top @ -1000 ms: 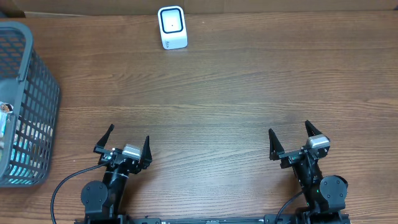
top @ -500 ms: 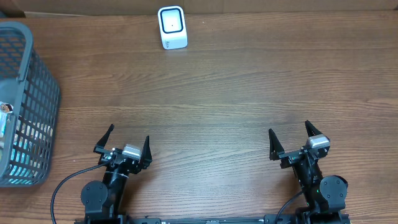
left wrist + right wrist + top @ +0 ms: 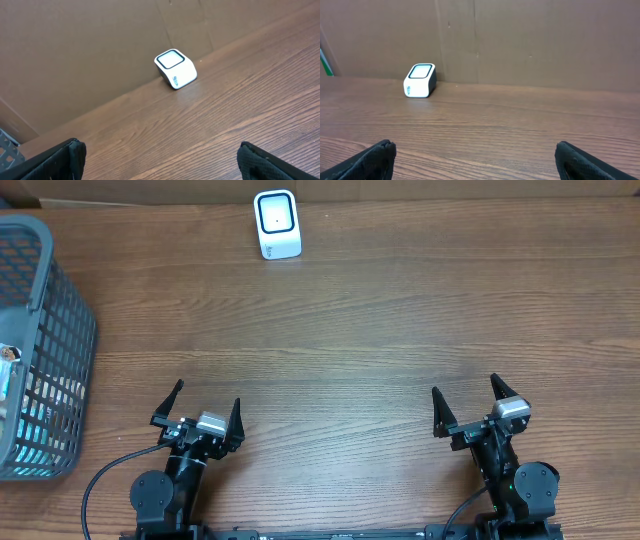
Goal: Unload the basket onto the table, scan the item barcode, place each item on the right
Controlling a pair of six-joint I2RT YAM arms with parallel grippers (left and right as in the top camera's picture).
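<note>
Both pairs fingers point(image 3: 236, 423) spread; scanner point(image 3: 277, 224) well ahead.

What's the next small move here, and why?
Probably swing the left gripper toward the basket at the left of the overhead view. Both it and the right gripper are open and empty near the front edge. The scanner has nothing in front of it. The only items visible lie inside that basket, on the left arm's side.
</note>
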